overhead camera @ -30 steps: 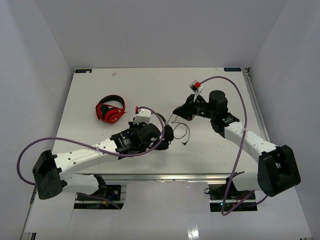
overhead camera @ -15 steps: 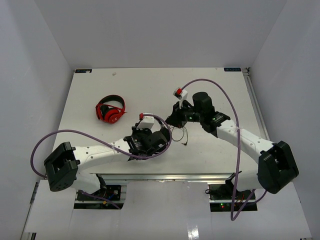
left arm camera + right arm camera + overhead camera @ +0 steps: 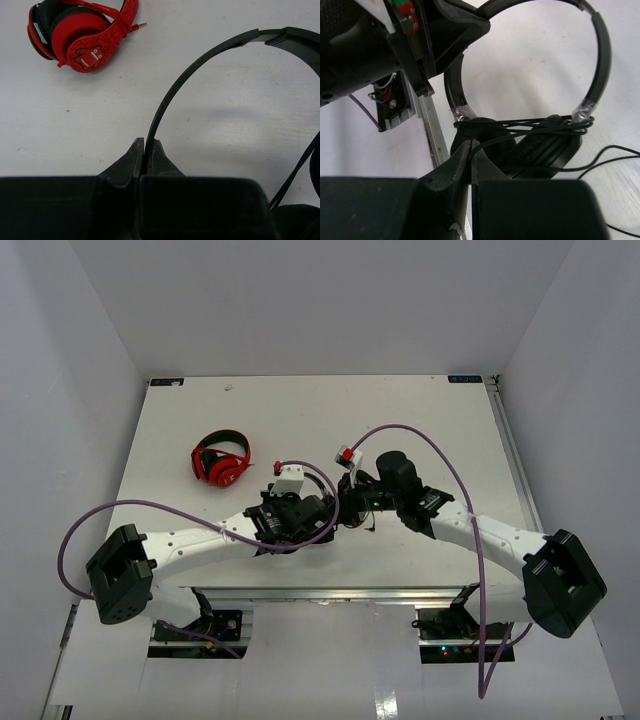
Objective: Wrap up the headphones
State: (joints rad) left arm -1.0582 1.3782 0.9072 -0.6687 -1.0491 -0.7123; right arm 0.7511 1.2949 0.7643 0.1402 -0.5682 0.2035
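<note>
Tension is deciding this wrap: left end effector is clamping the headphones at four o'clock of the red pair, while right end effector, pinching the cable, should be winding snugly.

Black on-ear headphones: thin headband arched over paired earcups; dark cable strands stretched across them, remainder trailing loose.

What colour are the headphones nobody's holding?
The unheld headphones are red with black padding, a dark monster face on one earcup; clearest from the left wrist view.
</note>
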